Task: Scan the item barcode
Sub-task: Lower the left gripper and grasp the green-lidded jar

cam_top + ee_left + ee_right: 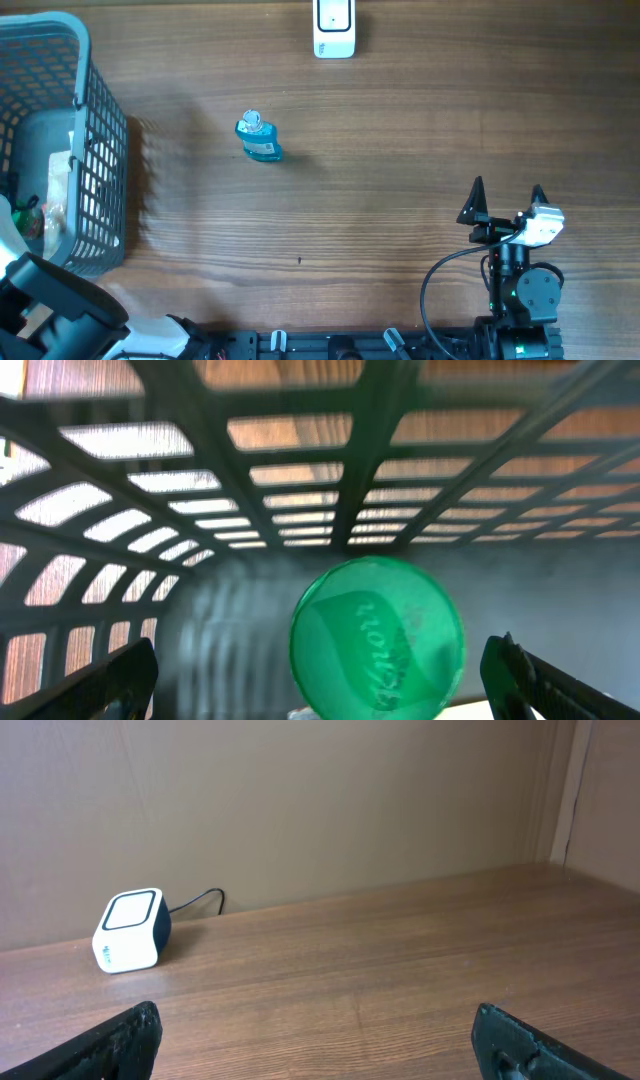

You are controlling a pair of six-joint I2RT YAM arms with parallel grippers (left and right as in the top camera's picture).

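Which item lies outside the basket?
The small blue bottle, alone on the table; the green-lidded jar sits inside the basket.

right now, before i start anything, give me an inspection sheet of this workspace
surface: wooden table
job's things: white scanner at far edge; blue bottle alone on the wood; green lid inside grey basket
clutter: nothing seen
grippers: left gripper open, inside the basket at the lid; right gripper open, empty
cables: scanner cable; black cable looping by right arm
surroundings: beige wall
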